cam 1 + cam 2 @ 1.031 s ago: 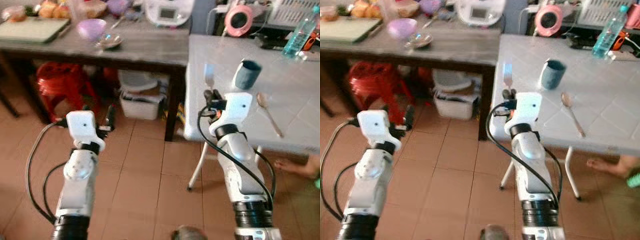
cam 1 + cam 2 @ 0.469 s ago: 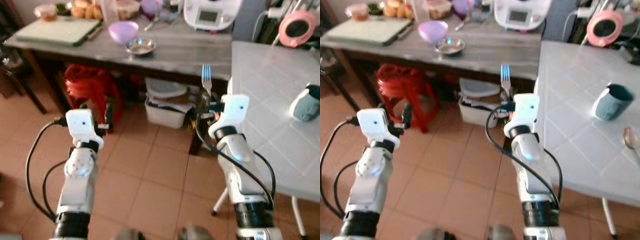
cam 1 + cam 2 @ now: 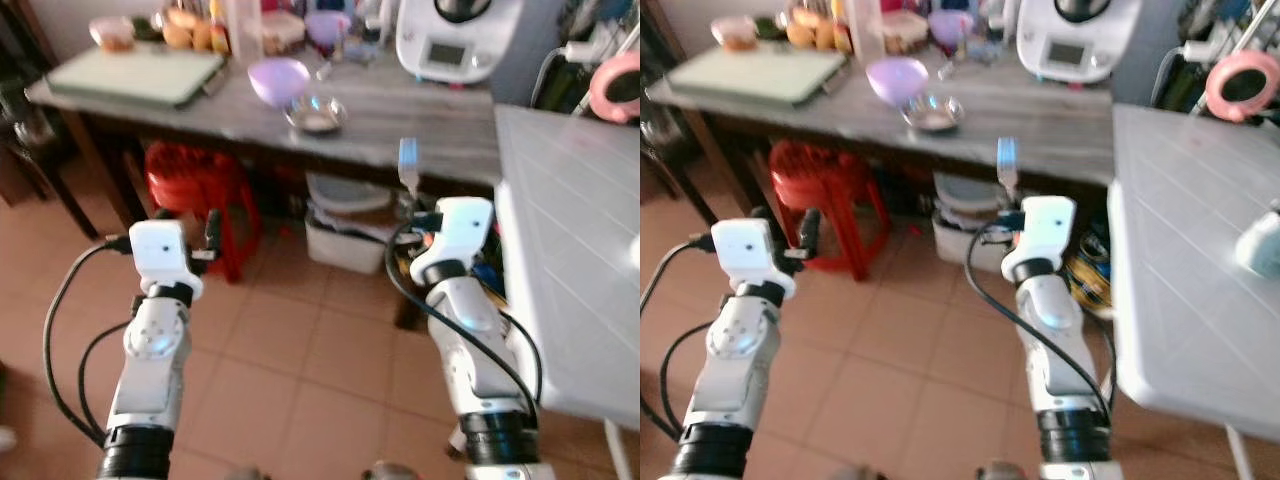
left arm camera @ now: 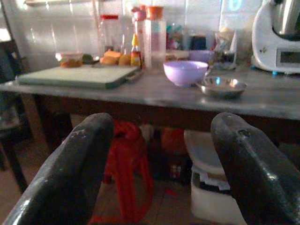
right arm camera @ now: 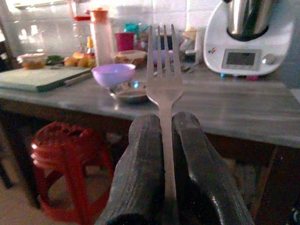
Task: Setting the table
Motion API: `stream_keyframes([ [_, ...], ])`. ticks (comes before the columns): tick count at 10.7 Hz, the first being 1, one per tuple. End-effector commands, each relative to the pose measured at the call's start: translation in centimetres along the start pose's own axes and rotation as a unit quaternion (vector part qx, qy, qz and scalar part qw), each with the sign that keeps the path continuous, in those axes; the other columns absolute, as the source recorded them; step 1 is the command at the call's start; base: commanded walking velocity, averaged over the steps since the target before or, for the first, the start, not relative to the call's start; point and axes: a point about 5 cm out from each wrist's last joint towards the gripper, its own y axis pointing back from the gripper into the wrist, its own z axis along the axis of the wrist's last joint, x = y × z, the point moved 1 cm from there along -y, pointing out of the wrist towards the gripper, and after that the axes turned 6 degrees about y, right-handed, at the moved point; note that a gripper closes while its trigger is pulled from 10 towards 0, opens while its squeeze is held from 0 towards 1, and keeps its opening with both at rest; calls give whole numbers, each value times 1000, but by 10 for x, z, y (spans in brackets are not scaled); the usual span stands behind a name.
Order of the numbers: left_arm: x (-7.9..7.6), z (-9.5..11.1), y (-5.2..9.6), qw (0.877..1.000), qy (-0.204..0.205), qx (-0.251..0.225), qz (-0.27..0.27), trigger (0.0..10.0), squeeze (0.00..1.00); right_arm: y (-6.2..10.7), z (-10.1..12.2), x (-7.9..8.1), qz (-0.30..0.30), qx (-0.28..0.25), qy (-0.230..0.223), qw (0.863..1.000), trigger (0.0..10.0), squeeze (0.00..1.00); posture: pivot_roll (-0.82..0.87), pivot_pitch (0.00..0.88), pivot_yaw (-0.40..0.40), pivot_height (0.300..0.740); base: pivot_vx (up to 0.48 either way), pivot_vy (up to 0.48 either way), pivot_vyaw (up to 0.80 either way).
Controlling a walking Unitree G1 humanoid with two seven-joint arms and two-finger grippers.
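R gripper clamps the fork upright, short of the grey counter; L gripper wide, empty. View has swung off the white table twd the counter w/ its purple bowl, so fork prob. isn't getting laid yet.

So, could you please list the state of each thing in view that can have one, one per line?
right gripper: shut on the fork
fork: held upright, tines up
left gripper: open, holding nothing
purple bowl: upright on the wooden table
metal dish: upright beside the purple bowl
red stool: standing under the wooden table
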Motion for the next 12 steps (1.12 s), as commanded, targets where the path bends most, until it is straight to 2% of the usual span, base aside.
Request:
stream_keyframes([
  [1, -10, 2, -2, 1000, -3, -6, -15, 10000, 0, 0, 5, -10, -16, -10, 4, 1000, 10000, 0, -21, 47, 8, 740, 480, 0, 0],
  [7, -17, 3, -1, 1000, 0, -9, -29, 10000, 0, -1, 3, -9, -18, -5, -10, 1000, 10000, 0, -20, 48, 10, 740, 480, 0, 0],
  [10, -19, 5, -3, 999, 5, -14, -34, 10000, 0, -5, 6, -9, -16, -8, -12, 1000, 10000, 0, -15, 67, 11, 740, 480, 0, -698],
  [12, -22, 14, -2, 999, 7, -26, -40, 10000, 0, -7, 11, -6, -15, -15, -17, 1000, 10000, 0, -14, 114, 13, 740, 397, 0, 0],
])
